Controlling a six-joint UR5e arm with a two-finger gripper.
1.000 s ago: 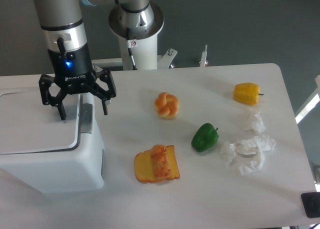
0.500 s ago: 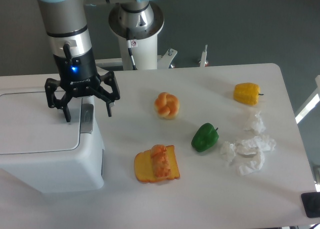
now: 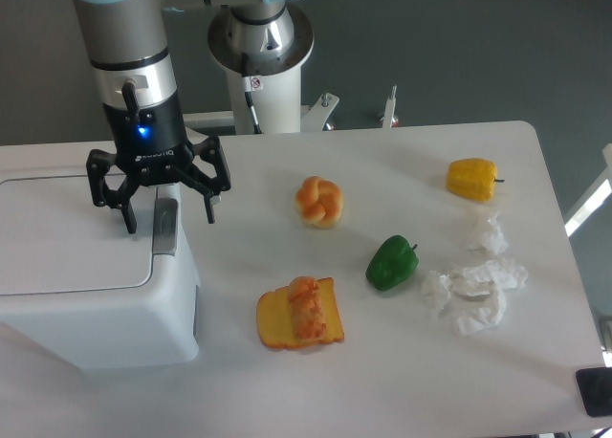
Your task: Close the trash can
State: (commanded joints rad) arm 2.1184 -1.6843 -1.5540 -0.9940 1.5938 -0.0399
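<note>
Lid (image 3: 76, 232) of the trash can (image 3: 105, 314) looks flat and down already, bin sitting at the left end of the surface (image 3: 382, 381). My tool (image 3: 168, 215) hangs over the lid's right edge, fingers spread apart w/ nothing between them, straddling the grey latch (image 3: 165, 228). Judging from that, what's left is seating the lid fully: press straight down near the latch, slow, centred, no sideways shove that could skid the bin. Can't tell whether the fingertips touch the plastic or hover just above; no side view. Latch engagement also unclear, too small to read. Bin's left side is cut off by the frame edge, hinge not visible. Food (bun (image 3: 320, 201), green pepper (image 3: 391, 262), yellow pepper (image 3: 472, 179), toast (image 3: 297, 314)) and crumpled tissue (image 3: 475, 285) lie well apart to the right, no interference expected.
</note>
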